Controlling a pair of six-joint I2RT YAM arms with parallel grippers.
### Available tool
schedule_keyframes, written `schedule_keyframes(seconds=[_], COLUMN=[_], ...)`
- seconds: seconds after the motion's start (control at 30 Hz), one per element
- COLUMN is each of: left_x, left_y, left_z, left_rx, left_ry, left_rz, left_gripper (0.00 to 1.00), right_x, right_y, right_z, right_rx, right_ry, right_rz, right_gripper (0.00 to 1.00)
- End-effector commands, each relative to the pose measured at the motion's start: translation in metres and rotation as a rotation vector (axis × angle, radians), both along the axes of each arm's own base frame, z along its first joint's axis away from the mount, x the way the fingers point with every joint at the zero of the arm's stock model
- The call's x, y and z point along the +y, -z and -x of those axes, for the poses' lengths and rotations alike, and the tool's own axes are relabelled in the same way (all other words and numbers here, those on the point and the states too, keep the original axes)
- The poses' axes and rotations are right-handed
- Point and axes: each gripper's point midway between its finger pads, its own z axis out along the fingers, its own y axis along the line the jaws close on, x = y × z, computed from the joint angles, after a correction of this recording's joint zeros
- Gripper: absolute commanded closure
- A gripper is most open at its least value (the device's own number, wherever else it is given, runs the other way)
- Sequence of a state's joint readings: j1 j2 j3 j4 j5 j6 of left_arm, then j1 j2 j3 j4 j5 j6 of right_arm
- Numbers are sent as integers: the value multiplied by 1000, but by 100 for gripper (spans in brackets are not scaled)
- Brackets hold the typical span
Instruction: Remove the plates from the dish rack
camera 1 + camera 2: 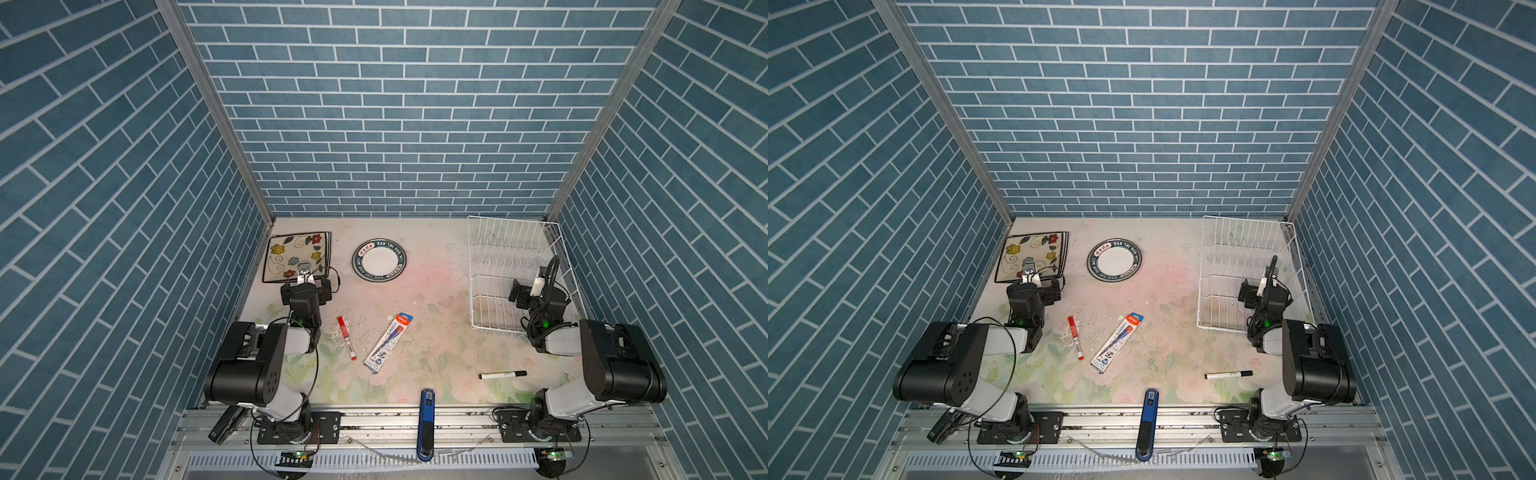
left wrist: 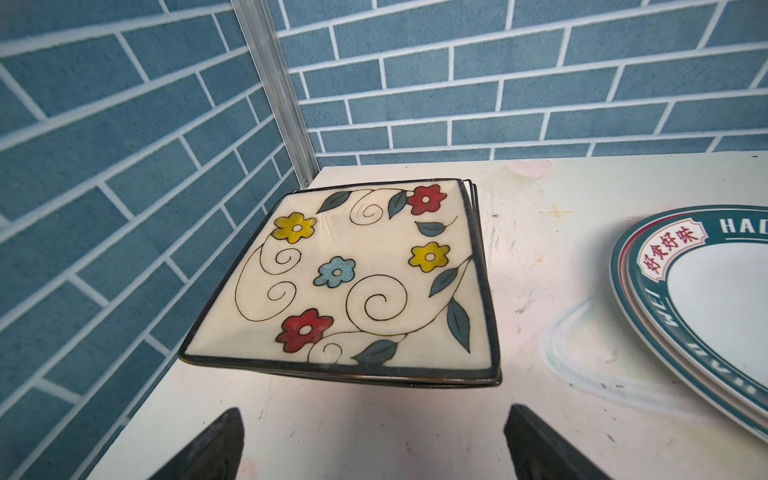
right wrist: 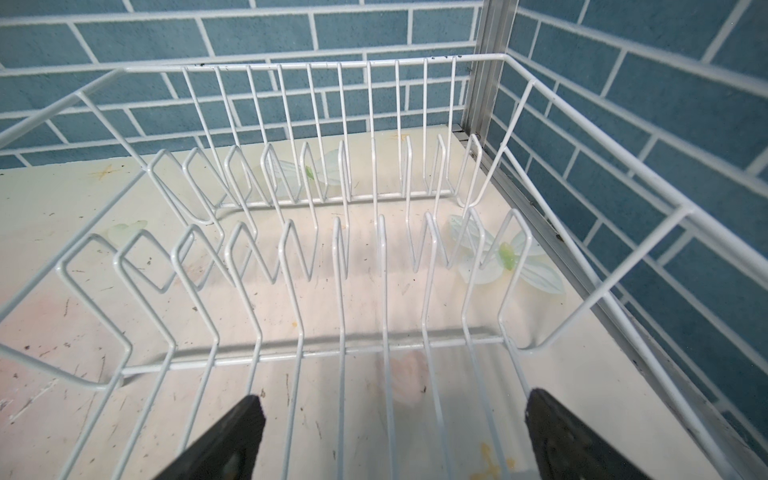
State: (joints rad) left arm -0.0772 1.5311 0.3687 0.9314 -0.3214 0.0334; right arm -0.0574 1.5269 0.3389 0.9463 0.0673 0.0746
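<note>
The dish rack stood bare: no plate sat between its prongs in the right wrist view, nor in either top view. Everything had been set flat on the bench. A stack of square flowered plates lay at the side of the bench farthest from the rack. The round plates lay between that stack and the rack; a doubled rim in the left wrist view suggested one on another.

The left pincer was spread wide and empty, well apart from the rack and just short of the square stack's near edge. The right pincer was likewise spread and held nothing, poised over the rack's wire floor in front of the nearer prong row.

By my reading the unloading was complete. Nothing looked left but drawing both arms clear.
</note>
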Motion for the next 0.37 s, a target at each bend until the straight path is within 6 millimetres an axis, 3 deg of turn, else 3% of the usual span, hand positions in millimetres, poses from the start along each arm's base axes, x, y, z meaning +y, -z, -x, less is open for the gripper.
schedule_keyframes(seconds=[0.0,0.33], left_x=[1,1], left_y=[5,4], left_z=[3,3], left_rx=[17,16], left_ry=[-12,-12], left_rz=[1,1], left_gripper=[0,0], right_x=[-4,-4], right_y=[1,1], right_z=[-4,-5], right_rx=[15,16], right_ry=[28,26], right_rz=[-7,-6], right_gripper=[1,1])
